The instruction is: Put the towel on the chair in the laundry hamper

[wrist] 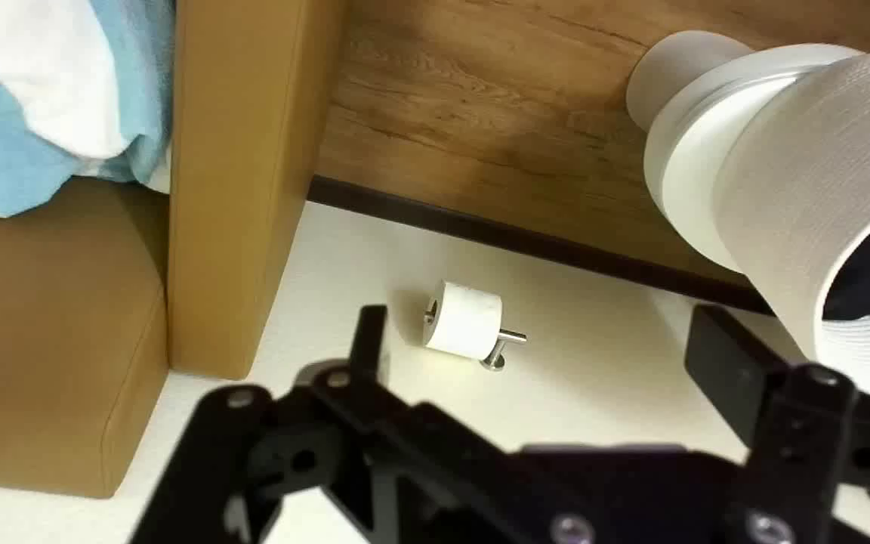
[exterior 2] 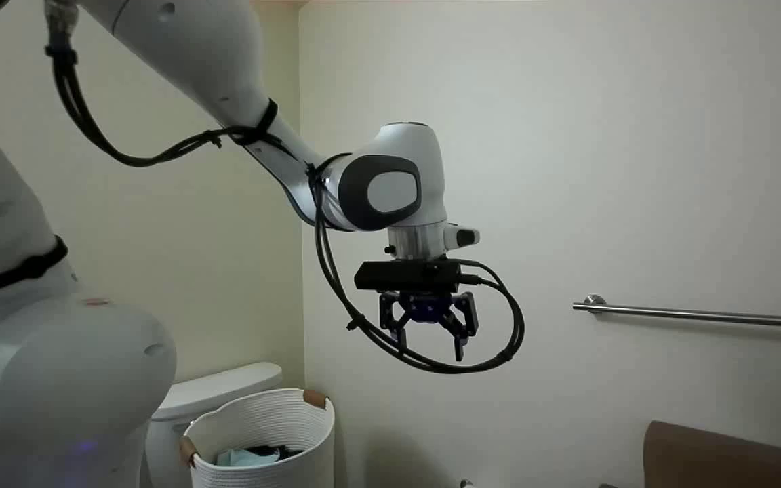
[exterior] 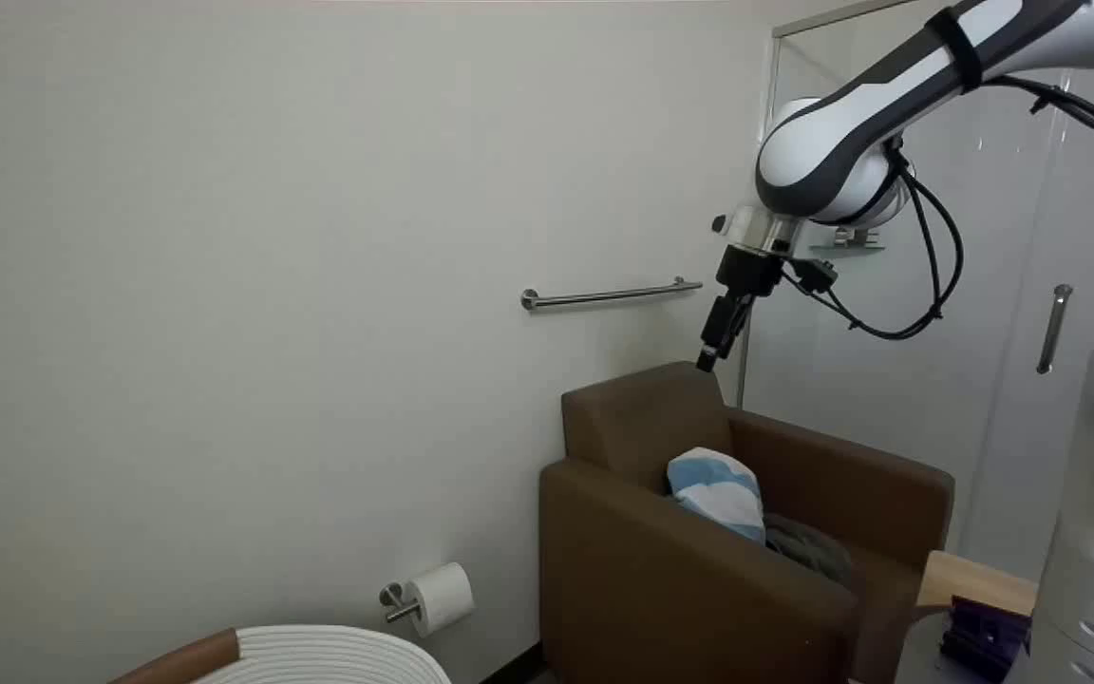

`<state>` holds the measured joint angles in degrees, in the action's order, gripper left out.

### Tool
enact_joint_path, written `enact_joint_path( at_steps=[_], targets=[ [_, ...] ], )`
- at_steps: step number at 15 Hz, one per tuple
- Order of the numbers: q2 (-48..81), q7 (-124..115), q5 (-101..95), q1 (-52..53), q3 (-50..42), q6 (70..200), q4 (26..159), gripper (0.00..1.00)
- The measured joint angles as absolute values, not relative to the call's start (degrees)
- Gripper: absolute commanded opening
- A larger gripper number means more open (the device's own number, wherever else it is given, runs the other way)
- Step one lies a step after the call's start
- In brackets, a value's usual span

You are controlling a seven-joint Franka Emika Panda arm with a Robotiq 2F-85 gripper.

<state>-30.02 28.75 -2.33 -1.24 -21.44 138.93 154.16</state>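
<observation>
Gripper (exterior 2: pixel 430 344) in air, higher than chair (exterior: pixel 689 579), fingers spread wide apart. Towel (exterior: pixel 716 489) bunched on chair seat, between chair's arms; dark cloth (exterior: pixel 808 548) just beside it. Hamper (exterior 2: pixel 309 464) well apart from chair, just beside toilet (exterior 2: pixel 217 392); pale blue cloth (exterior 2: pixel 249 459) and black cloth (exterior 2: pixel 290 452) inside. In wrist view, paper roll (wrist: pixel 467 321) on holder (wrist: pixel 494 361) fixed to wall (wrist: pixel 593 393), between chair and hamper. Steel bar (exterior: pixel 613 296) on same wall.

both exterior views face the towel bar (exterior: pixel 612 296); wrist view's aimed down — chair (exterior: pixel 689 570) and hamper (exterior 2: pixel 265 421) pop up in all three
</observation>
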Motion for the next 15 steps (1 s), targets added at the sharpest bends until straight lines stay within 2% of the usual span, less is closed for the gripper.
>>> enact_joint_path(
  at_steps=[9, 15],
  targets=[
    [-30.0, 27.4, 0.4, -1.3, -21.3, 139.8, 154.1, 1.0],
    [-17.5, 25.4, 20.9, 4.5, -25.4, 154.4, 147.0, 1.0]
  ],
)
